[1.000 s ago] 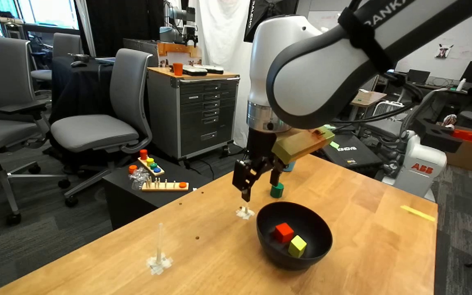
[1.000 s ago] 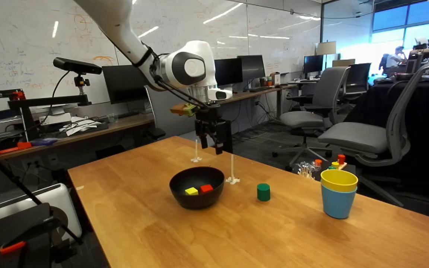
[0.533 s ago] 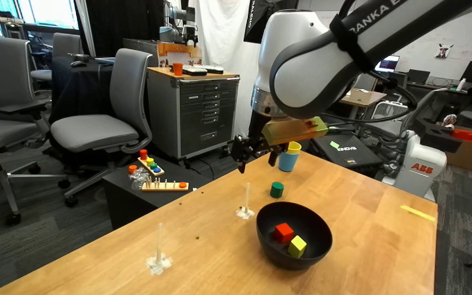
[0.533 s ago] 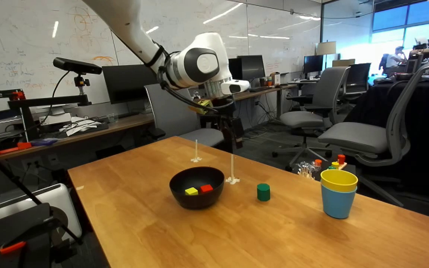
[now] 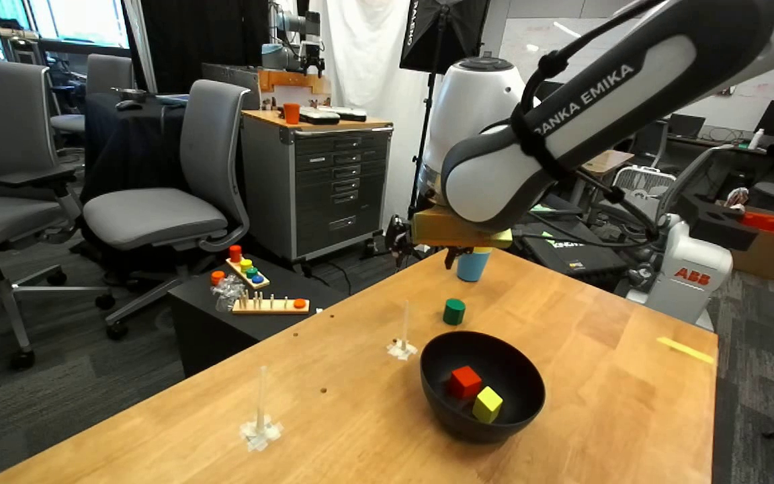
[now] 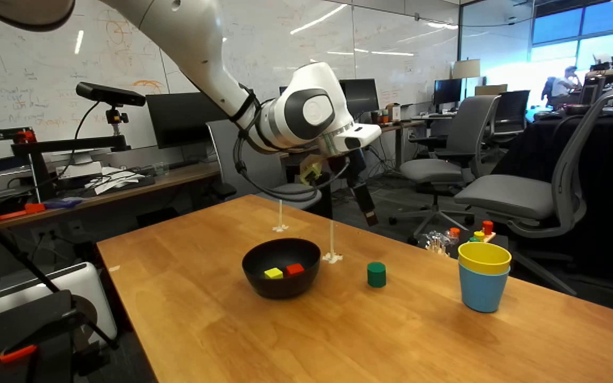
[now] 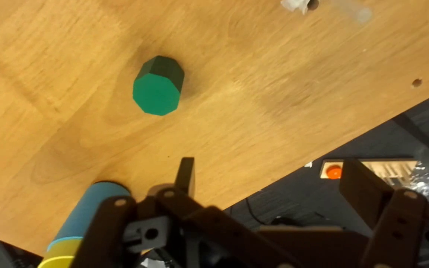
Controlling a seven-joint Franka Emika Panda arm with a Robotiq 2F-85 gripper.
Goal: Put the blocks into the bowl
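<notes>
The black bowl (image 5: 518,373) stands upright on the table and shows in both exterior views (image 6: 282,288). The red block (image 5: 465,382) and the yellow block (image 5: 488,405) lie inside it, as an exterior view also shows (image 6: 295,269) (image 6: 273,273). The dark green block (image 6: 376,275) stands on the table apart from the bowl, a short many-sided cylinder; it is left of centre in the wrist view (image 7: 157,93). My gripper (image 7: 268,163) is open and empty, tilted, raised near the table's edge beyond the green block. An exterior view shows its fingers partly behind the arm (image 5: 424,257).
A yellow cup (image 6: 485,259) nests in a blue cup (image 6: 483,292) near the green block. Two thin white pegs (image 5: 405,324) (image 5: 262,396) stand taped to the table, one between bowl and green block. A low black stand with a peg toy (image 5: 271,306) sits beyond the edge.
My gripper has moved away from the bowl and peg, past the table's edge side toward the cups, and has tilted. The bowl and all blocks have stayed put.
</notes>
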